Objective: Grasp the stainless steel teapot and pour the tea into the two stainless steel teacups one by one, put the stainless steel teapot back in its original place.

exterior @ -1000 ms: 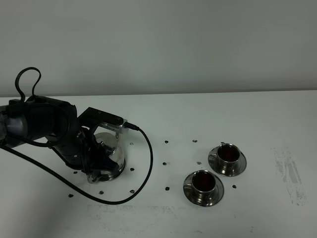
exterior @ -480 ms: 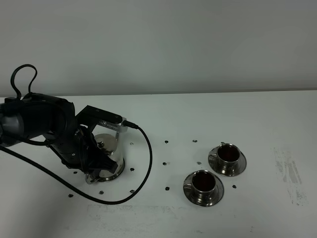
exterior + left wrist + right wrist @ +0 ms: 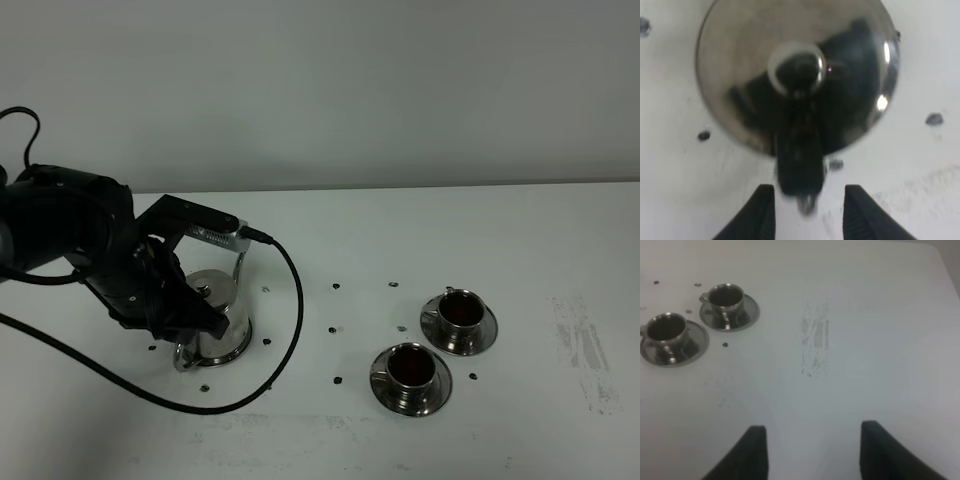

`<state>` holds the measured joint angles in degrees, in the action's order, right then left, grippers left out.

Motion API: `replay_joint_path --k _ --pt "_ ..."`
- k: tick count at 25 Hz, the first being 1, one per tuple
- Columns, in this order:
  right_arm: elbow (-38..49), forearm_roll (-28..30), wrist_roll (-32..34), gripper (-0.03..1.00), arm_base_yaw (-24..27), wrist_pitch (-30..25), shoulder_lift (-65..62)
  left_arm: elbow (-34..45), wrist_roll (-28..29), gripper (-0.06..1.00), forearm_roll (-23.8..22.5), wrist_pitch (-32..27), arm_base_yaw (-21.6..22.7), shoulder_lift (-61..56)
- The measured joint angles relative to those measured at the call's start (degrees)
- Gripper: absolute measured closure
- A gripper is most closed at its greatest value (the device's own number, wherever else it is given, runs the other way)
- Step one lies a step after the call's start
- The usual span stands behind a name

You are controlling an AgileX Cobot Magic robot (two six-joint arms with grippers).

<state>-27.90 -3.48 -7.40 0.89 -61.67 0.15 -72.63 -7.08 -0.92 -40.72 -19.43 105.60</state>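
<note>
The stainless steel teapot (image 3: 220, 318) stands upright on the table at the left. My left arm (image 3: 140, 280) hangs over its near left side. In the left wrist view the teapot's domed lid (image 3: 797, 70) is seen from above and its loop handle (image 3: 800, 167) points toward my left gripper (image 3: 807, 215), which is open and just short of the handle. Two steel teacups on saucers hold dark tea: one farther back (image 3: 462, 312), one nearer (image 3: 410, 368). My right gripper (image 3: 815, 455) is open and empty above bare table, with both cups (image 3: 725, 299) (image 3: 665, 329) ahead of it.
A black cable (image 3: 290, 330) loops from the left arm onto the table in front of the teapot. Small dark marks (image 3: 336, 329) dot the table between teapot and cups. A grey scuffed patch (image 3: 580, 345) lies at the right.
My left arm has risen and drawn back to the left, away from the teapot's handle. The teapot stays upright in the same spot. The cups have not moved.
</note>
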Motion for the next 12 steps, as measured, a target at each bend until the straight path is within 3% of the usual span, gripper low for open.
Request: replay_joint_path --k 6,12 --pt "0.00 0.00 0.00 0.53 0.00 0.00 0.00 0.00 0.00 0.55 0.06 -3.56 -0.08 -9.86" --pt "0.00 0.00 0.00 0.53 0.00 0.00 0.00 0.00 0.00 0.55 -0.23 -4.37 3.24 -22.94"
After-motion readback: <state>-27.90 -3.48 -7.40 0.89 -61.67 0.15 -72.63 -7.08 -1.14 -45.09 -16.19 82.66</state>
